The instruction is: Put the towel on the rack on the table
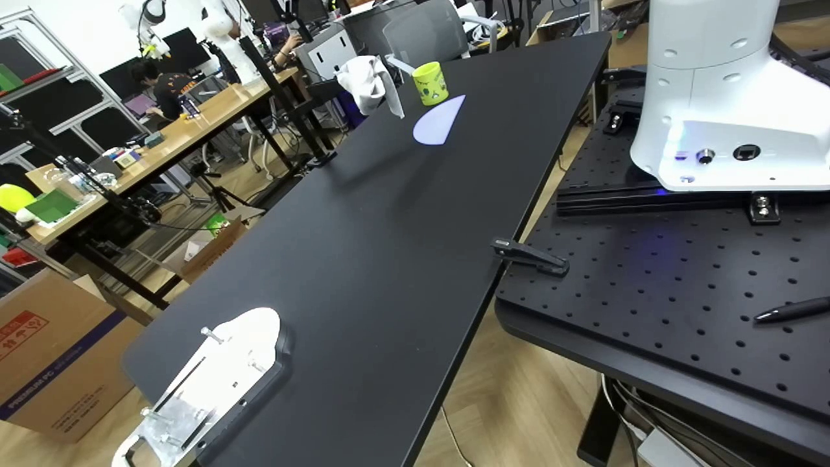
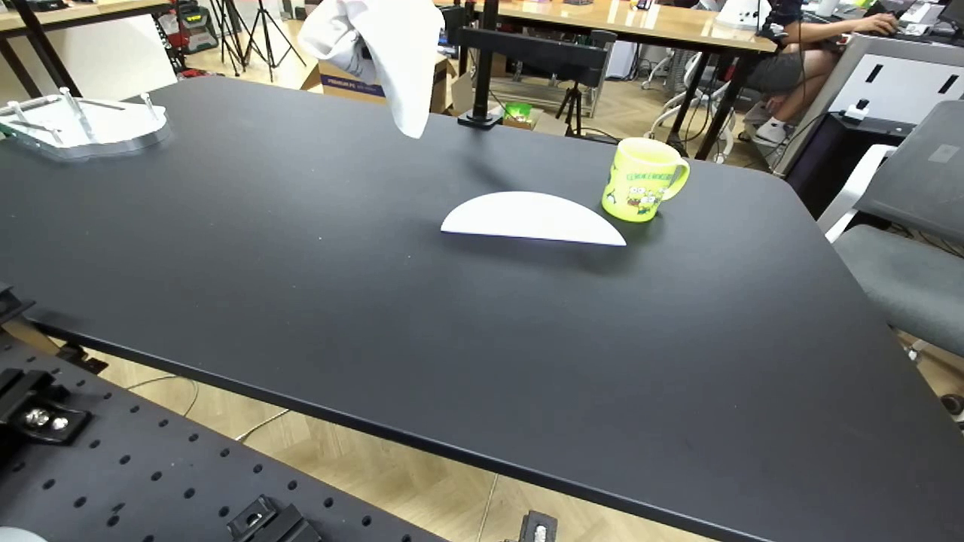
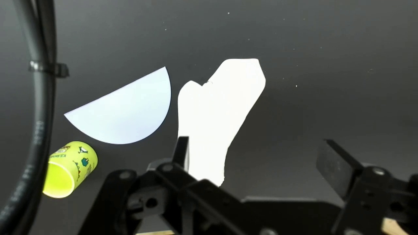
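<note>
The white towel (image 1: pixel 368 84) hangs crumpled in mid-air over the black table (image 2: pixel 452 354) in both exterior views (image 2: pixel 410 68); nothing visible holds it up. In the wrist view the towel (image 3: pixel 217 114) shows below my gripper (image 3: pixel 256 140), whose fingers are wide apart. The left finger overlaps the towel's picture, but the towel is not clamped. At the top of an exterior view, a dark post stands apart from the towel. The rack, a white board with upright pegs (image 1: pixel 227 366), lies at one table end, also in an exterior view (image 2: pixel 98 135).
A pale half-disc (image 2: pixel 527 218) and a yellow-green mug (image 2: pixel 636 181) stand beside the towel's place; both show in the wrist view too. A black post (image 2: pixel 486 68) is clamped at the far table edge. A grey chair (image 2: pixel 915 211) stands past the table's end.
</note>
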`<state>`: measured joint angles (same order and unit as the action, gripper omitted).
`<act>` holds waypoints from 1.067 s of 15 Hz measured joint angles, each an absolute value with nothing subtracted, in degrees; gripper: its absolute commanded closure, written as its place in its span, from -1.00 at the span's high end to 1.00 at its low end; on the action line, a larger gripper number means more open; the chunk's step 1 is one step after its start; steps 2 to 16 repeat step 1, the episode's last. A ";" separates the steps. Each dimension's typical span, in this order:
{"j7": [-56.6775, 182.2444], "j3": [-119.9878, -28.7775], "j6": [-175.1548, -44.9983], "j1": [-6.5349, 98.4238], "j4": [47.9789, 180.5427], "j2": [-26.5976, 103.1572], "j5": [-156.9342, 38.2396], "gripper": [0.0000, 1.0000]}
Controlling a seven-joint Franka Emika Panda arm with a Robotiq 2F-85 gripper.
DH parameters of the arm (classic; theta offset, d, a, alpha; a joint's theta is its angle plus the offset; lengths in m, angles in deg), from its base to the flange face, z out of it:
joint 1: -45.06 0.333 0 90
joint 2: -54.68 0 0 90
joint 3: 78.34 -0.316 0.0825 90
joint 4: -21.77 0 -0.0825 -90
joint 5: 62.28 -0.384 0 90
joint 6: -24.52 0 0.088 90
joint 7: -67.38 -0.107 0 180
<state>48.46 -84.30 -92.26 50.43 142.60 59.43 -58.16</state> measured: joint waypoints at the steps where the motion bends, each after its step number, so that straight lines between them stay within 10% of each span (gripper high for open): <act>1: 49.33 -84.53 -91.94 50.53 142.61 59.70 -58.28 1.00; 16: 49.33 -84.53 -91.94 50.53 142.61 59.70 -58.28 1.00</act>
